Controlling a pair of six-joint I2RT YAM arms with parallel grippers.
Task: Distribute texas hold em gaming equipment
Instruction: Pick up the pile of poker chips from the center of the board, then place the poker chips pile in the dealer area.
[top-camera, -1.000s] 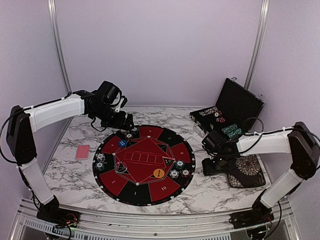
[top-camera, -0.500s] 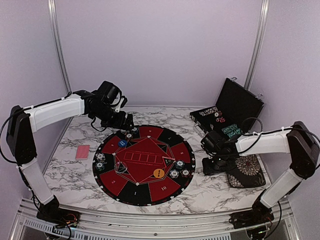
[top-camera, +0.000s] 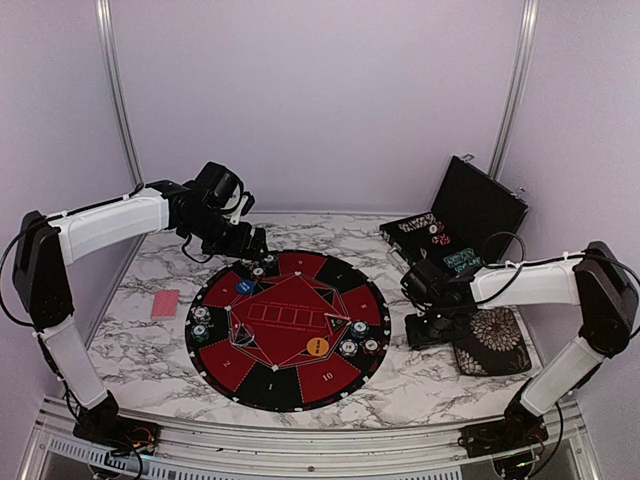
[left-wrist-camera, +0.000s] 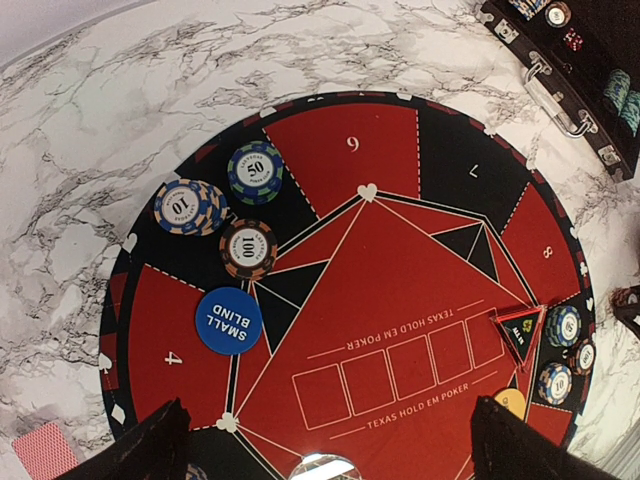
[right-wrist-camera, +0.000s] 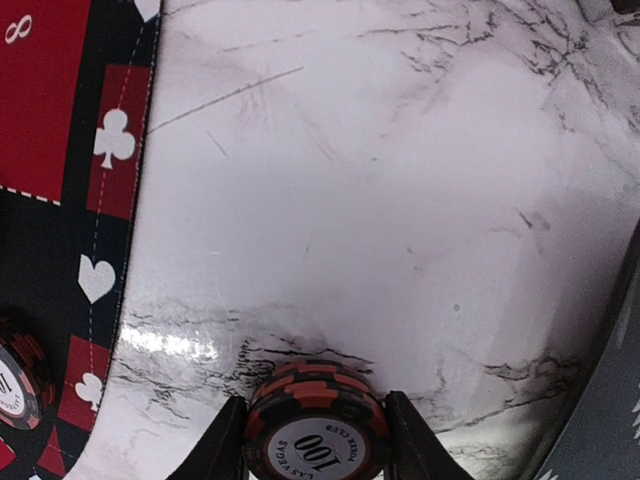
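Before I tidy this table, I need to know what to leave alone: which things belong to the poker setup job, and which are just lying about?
Part of the job:
- 100 chip stack between the right gripper fingers
- chip stacks on the mat
- small blind button
- pink-backed cards
- black case

Just lying about:
- flower-patterned tray

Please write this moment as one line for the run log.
left gripper: open, above round mat | right gripper: closed around black-orange chip stack on marble table, beside mat
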